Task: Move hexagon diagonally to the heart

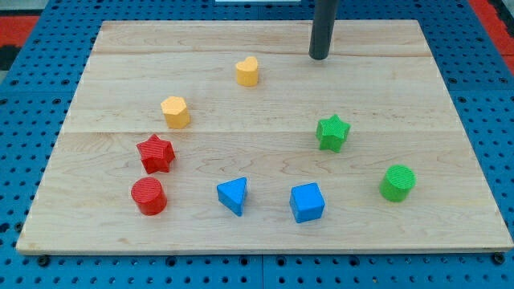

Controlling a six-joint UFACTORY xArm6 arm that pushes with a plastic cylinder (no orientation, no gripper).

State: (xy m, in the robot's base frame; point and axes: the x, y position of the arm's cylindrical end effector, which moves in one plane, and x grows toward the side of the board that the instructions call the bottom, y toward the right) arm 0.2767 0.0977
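Meanwhile, my tip [320, 57] rests bare near the board's [120, 233] top edge, holding nothing, well right of the yellow heart [247, 71], with the yellow hexagon [175, 111] lying down-left of that heart, above the red star [155, 153].

one camera looks down at a slant from the near edge, taking in the whole wooden board [265, 233].

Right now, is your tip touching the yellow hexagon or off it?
Off it. My tip sits near the view's top, right of the yellow heart; the yellow hexagon lies far left, untouched.
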